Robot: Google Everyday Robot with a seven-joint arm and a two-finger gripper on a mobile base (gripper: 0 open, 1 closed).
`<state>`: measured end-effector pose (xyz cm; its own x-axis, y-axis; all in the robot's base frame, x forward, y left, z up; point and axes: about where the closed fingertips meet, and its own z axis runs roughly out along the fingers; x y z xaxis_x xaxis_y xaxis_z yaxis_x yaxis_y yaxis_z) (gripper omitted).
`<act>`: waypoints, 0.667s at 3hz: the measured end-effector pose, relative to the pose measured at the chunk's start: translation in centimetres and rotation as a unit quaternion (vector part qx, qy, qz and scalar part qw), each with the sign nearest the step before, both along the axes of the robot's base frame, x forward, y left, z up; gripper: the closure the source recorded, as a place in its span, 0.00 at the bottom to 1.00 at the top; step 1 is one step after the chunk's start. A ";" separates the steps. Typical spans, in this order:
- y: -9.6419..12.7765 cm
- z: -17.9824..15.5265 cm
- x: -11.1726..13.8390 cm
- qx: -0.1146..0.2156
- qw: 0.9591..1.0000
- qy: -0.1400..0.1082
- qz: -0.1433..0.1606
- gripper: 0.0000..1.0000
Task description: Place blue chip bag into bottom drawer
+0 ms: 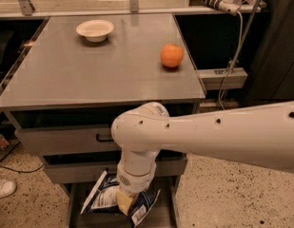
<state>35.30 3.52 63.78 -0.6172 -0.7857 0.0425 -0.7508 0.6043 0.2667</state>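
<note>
**Gripper holds blue chip bag over bottom drawer**

Its fingers clamp the bag's middle. The crinkled ends spread to either side, low in front of the grey cabinet, just above the pulled-out tray.

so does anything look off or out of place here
Nothing stands out. The gripper, low in front of the cabinet, is shut on the chip bag, which hangs crumpled above the open bottom drawer. The bowl and orange sit apart on top.
</note>
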 end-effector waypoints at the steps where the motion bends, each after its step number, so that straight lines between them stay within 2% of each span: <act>1: 0.0 0.0 0.0 0.000 1.000 0.000 0.000 1.00; 2: 0.2 -3.5 0.1 0.009 1.000 0.002 -0.016 1.00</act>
